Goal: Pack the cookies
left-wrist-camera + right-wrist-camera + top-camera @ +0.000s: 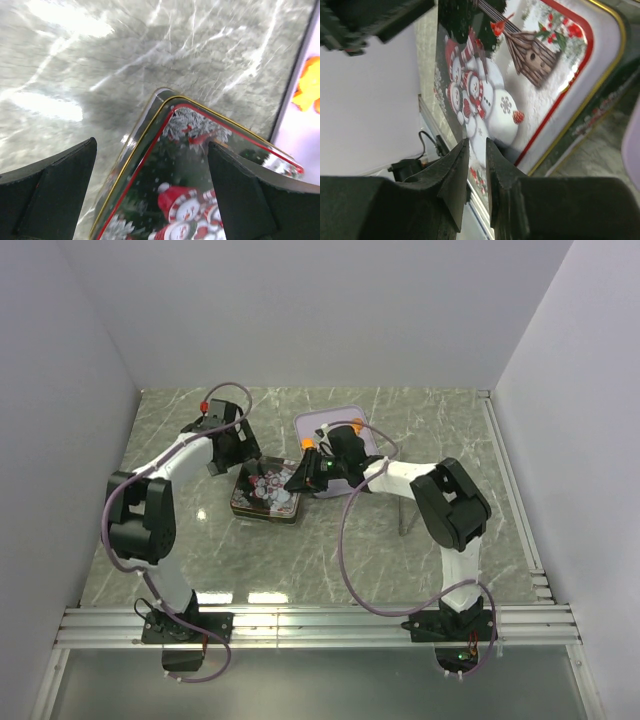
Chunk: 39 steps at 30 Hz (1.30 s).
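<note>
A dark Christmas tin (262, 495) with a snowman lid lies mid-table. No cookies show plainly. An orange shape (309, 91) lies on the lilac tray (322, 424) behind the tin, and I cannot tell if it is a cookie. My left gripper (230, 460) is open, with its jaws astride the tin's far-left corner (167, 97). My right gripper (298, 480) is at the tin's right edge. In the right wrist view its fingers (457, 165) are nearly together, over the lid's picture, and the snowman lid (520, 85) fills the view.
The lilac tray also shows at the right edge of the left wrist view (300, 130). White walls close in the grey marble table (420, 540) on three sides. A metal rail (320, 625) runs along the near edge by the arm bases.
</note>
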Tool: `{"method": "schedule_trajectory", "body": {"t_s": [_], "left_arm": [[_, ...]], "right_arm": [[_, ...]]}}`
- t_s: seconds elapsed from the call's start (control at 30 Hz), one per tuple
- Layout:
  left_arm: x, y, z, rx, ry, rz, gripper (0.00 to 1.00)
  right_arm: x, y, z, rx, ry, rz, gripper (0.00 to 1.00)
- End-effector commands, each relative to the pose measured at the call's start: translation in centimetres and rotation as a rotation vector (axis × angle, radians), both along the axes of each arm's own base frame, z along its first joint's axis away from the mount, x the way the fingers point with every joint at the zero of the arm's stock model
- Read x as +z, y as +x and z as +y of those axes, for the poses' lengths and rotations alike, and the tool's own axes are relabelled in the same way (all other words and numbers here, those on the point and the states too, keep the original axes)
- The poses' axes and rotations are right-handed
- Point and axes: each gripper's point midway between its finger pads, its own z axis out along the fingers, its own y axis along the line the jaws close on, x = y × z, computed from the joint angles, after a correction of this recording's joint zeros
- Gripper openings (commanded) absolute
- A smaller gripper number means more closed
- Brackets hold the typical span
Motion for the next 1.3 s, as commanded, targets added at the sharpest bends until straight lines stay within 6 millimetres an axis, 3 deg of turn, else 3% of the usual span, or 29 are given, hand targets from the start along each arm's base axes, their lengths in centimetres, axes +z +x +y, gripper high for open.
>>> {"method": "schedule_trajectory", "body": {"t_s": [0.0, 0.07, 0.13, 0.2, 0.23, 0.33, 0.47, 0.5, 0.57, 0.6, 0.7, 0.73, 0.8, 0.83, 0.87, 0.97, 1.03, 1.1, 1.27], "left_arm": [[5.1, 0.1, 1.3, 0.025, 0.047, -0.125, 0.99], [6.2, -0.2, 2.0, 0.045, 0.062, -0.153, 0.99], [8.6, -0.8, 2.7, 0.074, 0.048, -0.229, 0.99], [10.3, -1.3, 3.6, 0.110, 0.007, -0.286, 0.99], [11.8, -1.8, 3.9, 0.121, -0.017, -0.340, 0.99], [13.7, -2.7, 4.7, 0.144, -0.044, -0.394, 0.99], [15.6, -4.2, 5.0, 0.119, -0.036, -0.458, 1.00], [17.0, -5.0, 5.2, 0.116, -0.038, -0.498, 0.99], [17.2, -6.2, 5.4, 0.104, -0.025, -0.514, 0.99], [18.2, -7.2, 5.7, 0.107, -0.026, -0.543, 0.99], [18.1, -9.4, 5.8, 0.093, -0.030, -0.560, 1.00], [18.0, -9.9, 5.6, 0.089, -0.042, -0.560, 0.99], [18.3, -11.1, 5.8, 0.100, -0.053, -0.571, 0.99], [17.8, -11.8, 5.9, 0.113, -0.059, -0.550, 0.99], [17.8, -12.1, 5.9, 0.114, -0.064, -0.551, 1.00], [18.0, -13.1, 5.8, 0.115, -0.088, -0.580, 0.99], [18.2, -13.7, 5.9, 0.113, -0.084, -0.589, 0.99], [18.5, -14.1, 6.2, 0.114, -0.076, -0.601, 1.00], [18.4, -15.2, 7.4, 0.154, -0.037, -0.639, 0.99]], "right_arm": [[2.7, -0.3, -0.6, -0.001, -0.017, -0.066, 0.30], [5.4, -0.2, -0.8, -0.006, 0.012, -0.104, 0.36], [7.4, 0.3, -1.7, -0.047, 0.014, -0.116, 0.53], [11.7, 1.1, -3.4, -0.130, 0.087, -0.158, 0.67], [12.9, 1.2, -3.9, -0.152, 0.115, -0.162, 0.69], [17.1, 1.3, -5.4, -0.195, 0.191, -0.194, 0.70], [19.1, 0.2, -6.7, -0.194, 0.163, -0.267, 0.71], [19.1, -0.3, -7.1, -0.198, 0.150, -0.271, 0.71], [19.7, -1.7, -8.2, -0.196, 0.138, -0.320, 0.71], [19.7, -2.4, -8.6, -0.193, 0.128, -0.323, 0.71], [21.0, -4.3, -10.1, -0.205, 0.138, -0.354, 0.71], [23.3, -4.4, -11.0, -0.257, 0.170, -0.355, 0.72], [25.8, -2.8, -14.0, -0.412, 0.236, -0.286, 0.77], [28.0, -2.4, -15.3, -0.510, 0.350, -0.169, 0.78], [30.2, -0.8, -17.7, -0.592, 0.441, -0.182, 0.79], [34.5, -0.1, -19.0, -0.566, 0.603, -0.180, 0.83], [35.6, 0.7, -19.1, -0.527, 0.548, -0.254, 0.83], [34.0, 0.5, -19.0, -0.517, 0.467, -0.235, 0.83], [30.2, -2.3, -20.6, -0.595, 0.420, -0.273, 0.84]]}}
